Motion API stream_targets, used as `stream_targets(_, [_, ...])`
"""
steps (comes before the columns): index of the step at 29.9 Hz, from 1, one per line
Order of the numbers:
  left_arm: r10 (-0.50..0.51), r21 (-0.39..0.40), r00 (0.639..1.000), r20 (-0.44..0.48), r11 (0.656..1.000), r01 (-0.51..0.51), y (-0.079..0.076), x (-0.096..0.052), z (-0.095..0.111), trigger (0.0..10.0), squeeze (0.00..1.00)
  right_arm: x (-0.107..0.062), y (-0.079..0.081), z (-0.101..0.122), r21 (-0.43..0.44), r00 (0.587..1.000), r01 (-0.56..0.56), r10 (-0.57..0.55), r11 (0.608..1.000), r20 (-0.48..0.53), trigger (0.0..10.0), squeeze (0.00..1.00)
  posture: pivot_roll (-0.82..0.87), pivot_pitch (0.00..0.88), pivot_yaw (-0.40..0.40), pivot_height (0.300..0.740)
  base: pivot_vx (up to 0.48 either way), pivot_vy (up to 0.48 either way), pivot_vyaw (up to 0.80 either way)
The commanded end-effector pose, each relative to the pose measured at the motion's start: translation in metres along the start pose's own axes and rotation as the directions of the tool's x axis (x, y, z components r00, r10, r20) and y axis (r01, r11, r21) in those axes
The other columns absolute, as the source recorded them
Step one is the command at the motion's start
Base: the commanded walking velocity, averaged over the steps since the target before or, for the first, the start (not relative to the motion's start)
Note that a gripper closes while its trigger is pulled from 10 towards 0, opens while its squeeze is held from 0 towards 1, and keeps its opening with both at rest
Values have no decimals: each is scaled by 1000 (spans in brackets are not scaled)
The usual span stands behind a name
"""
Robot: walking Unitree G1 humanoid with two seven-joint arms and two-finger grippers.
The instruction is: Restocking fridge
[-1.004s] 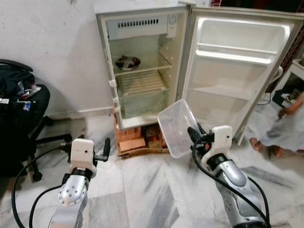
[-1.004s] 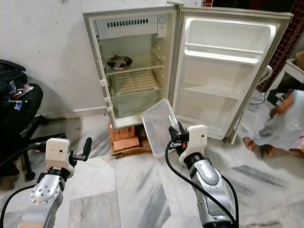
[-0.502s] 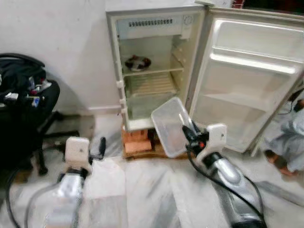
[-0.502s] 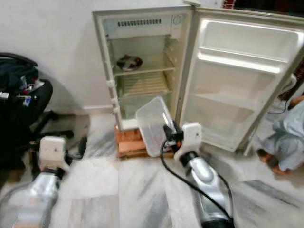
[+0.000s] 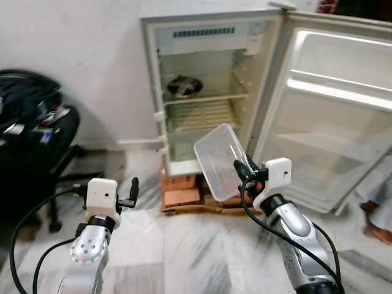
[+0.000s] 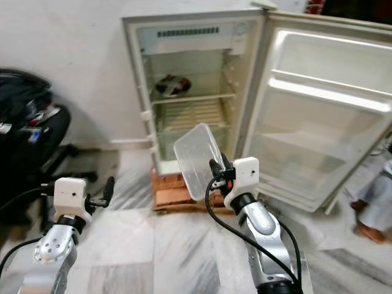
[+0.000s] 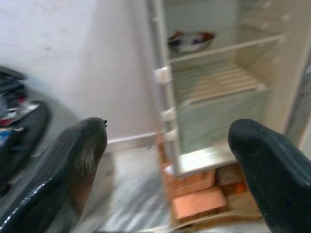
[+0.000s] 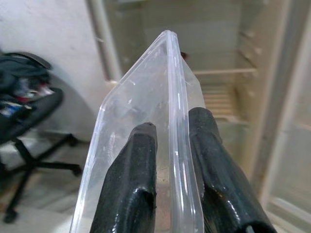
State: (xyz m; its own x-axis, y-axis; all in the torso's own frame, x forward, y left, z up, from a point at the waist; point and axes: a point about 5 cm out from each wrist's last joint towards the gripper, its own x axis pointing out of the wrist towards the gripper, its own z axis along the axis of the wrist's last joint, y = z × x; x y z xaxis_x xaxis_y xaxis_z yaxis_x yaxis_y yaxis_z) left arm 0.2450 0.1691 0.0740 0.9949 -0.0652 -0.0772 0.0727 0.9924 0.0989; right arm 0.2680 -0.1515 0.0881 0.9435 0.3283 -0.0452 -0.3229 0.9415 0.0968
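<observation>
A small fridge (image 5: 208, 92) stands open against the wall on a brick and wood base, its door (image 5: 334, 116) swung out to the right. A patterned bowl (image 5: 184, 86) sits on its upper shelf. My right gripper (image 5: 243, 173) is shut on the rim of a clear plastic container (image 5: 222, 160), held tilted up in front of the fridge's lower part. In the right wrist view the two fingers (image 8: 133, 179) pinch the container's wall (image 8: 146, 121). My left gripper (image 5: 133, 191) hangs low at the left, and its fingers (image 7: 58, 170) stand wide apart with nothing between them.
A black office chair (image 5: 37, 141) piled with things stands at the left by the wall. Bricks (image 5: 181, 195) and a wooden board lie under the fridge. A person's foot (image 5: 380, 231) shows at the right edge. The floor is grey-veined marble.
The camera has shifted and steadied, so the fridge now sits more central. My right gripper still holds the container, a little closer to the fridge. The left arm has moved too.
</observation>
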Motion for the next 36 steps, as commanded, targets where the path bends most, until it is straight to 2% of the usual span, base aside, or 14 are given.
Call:
stream_targets(1, [4, 15, 1000, -11, 1000, -4, 4, -3, -2, 10000, 0, 5, 4, 7, 0, 999, -10, 10, 1000, 30, 10000, 0, 49, 0, -9, 740, 292, 281, 681])
stream_targets(6, [2, 15, 1000, -15, 1000, -1, 3, -3, -3, 10000, 0, 5, 3, 7, 0, 1000, -8, 8, 1000, 30, 10000, 0, 48, 0, -10, 740, 289, 284, 554])
stream_targets(11, [-1, 19, 1000, -14, 1000, 2, 2, -2, -3, 10000, 0, 7, 0, 8, -2, 1000, 3, -3, 1000, 30, 10000, 0, 47, 0, -12, 740, 289, 286, 0])
stream_targets(31, [-15, 33, 999, -32, 999, 16, -3, -2, -6, 10000, 0, 8, -6, 11, -20, 998, 52, -51, 998, 46, 10000, 0, 41, 0, -12, 740, 369, 0, 0])
stream_targets(36, [-27, 39, 999, -28, 999, 28, -5, -1, -6, 10000, 0, 7, -4, 10, -19, 998, 49, -49, 999, 43, 10000, 0, 40, 0, -13, 740, 0, 0, 0])
